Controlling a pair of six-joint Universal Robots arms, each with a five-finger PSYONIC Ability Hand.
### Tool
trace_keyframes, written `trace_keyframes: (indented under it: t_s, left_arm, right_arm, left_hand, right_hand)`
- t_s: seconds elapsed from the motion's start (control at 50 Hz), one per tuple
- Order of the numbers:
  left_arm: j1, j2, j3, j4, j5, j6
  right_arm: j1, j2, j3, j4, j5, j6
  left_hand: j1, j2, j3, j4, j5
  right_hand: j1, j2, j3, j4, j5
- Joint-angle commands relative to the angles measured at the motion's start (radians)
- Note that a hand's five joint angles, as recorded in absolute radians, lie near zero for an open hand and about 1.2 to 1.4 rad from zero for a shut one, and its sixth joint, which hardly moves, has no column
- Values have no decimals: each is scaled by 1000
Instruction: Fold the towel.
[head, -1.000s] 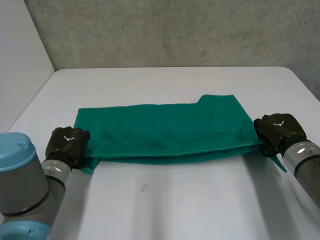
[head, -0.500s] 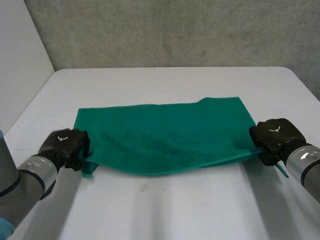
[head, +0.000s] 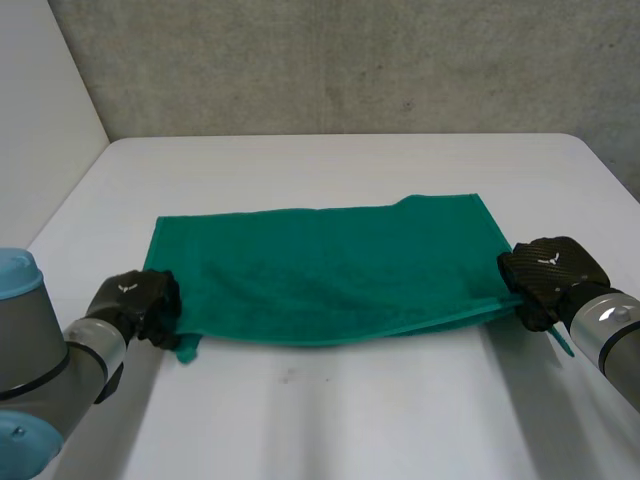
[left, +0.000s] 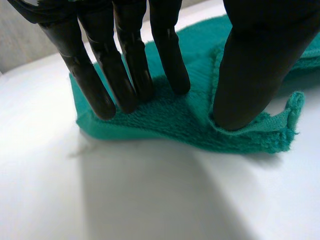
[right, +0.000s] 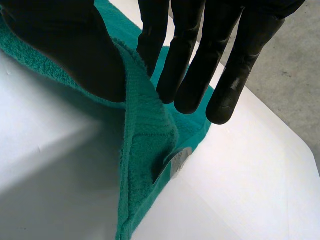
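Found the green terry towel (head: 330, 270) spread mid-frame on the white table (head: 330, 420), seemingly soft, limp, light, best taken at corners: lower-left one pinched by the left hand (head: 135, 298), lower-right one by the right hand (head: 548, 270).

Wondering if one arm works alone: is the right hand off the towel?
No, the right hand pinches the towel between thumb and fingers.

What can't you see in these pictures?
- Head view: the backs of the left hand and right hand hide how they grip the green towel.
- Head view: the towel's top layer covers any layers beneath.
- Right wrist view: the grey tag is half tucked in a towel fold, any print unreadable.
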Motion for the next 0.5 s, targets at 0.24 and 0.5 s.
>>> trace_keyframes:
  t_s: [0.24, 0.5]
  left_arm:
    - [-63, -27, 48, -14, 8, -113]
    - [-86, -50, 66, -19, 4, -116]
  right_arm:
    - [1, -2, 14, -6, -1, 0]
    - [3, 0, 16, -11, -1, 0]
  left_hand:
    - [90, 89, 84, 91, 90]
    - [-36, -37, -42, -35, -37]
  right_hand:
    - [412, 218, 212, 202, 221]
    - [412, 218, 212, 202, 221]
